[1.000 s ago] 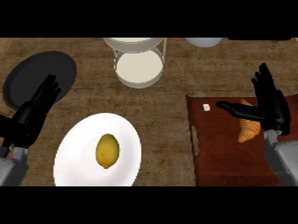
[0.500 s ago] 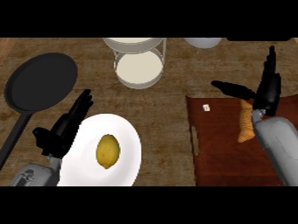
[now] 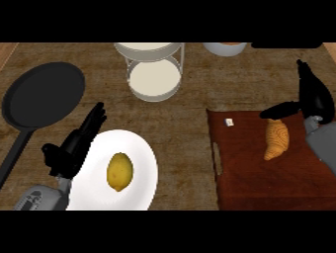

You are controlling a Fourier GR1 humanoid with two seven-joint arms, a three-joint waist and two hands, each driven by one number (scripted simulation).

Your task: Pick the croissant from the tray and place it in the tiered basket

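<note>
your right hand (image 3: 313, 96) hangs open above the croissant (image 3: 276, 140), gripping nothing; curl too early and you could nudge it along the tray (image 3: 273, 188). left hand (image 3: 74, 144) rests open by the plate (image 3: 138, 185)

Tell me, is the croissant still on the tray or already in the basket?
On the tray. The croissant lies on the brown tray, beside the right hand, whose fingers are straight. The tiered basket holds nothing.

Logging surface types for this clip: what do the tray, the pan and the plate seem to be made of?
Tray: looks like dark reddish-brown wood, matt, with faint grain. Pan: flat black, unshiny, probably coated metal or cast iron. Plate: plain smooth white, likely glazed ceramic.
</note>
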